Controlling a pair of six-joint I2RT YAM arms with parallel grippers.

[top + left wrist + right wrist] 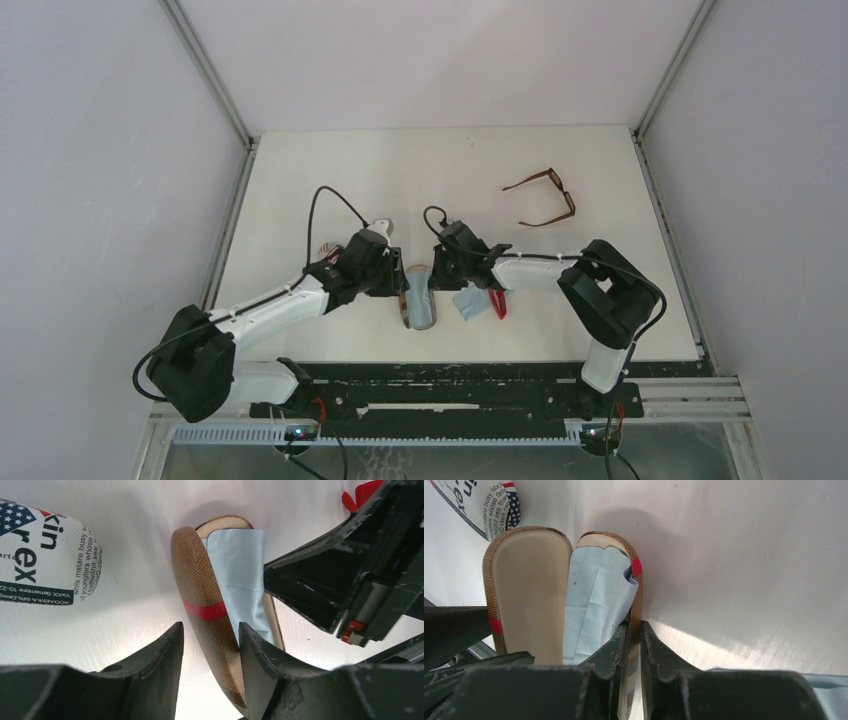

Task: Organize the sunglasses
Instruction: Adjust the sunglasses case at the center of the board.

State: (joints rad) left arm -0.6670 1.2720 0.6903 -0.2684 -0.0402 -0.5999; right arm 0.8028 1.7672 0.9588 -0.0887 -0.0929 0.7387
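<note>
**Sunglasses both lie outside the open case**

Top view: the brown sunglasses (545, 197) lie unfolded at the far right, well apart from both arms. The red sunglasses (497, 303) lie beside a light blue cloth (470, 302).

Left wrist view: the left gripper (211, 630) straddles one half of the brown case (197, 570). Whether it grips, I cannot tell.

Right wrist view: the right gripper (634, 627) is clenched on the rim of the other half.

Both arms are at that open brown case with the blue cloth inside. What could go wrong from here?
1. The right end effector pinches only the thin rim of the case; it might slip.
2. The cloth lies loose inside and could bunch under glasses.
3. The red sunglasses lie close beside the right arm and could be knocked.
</note>
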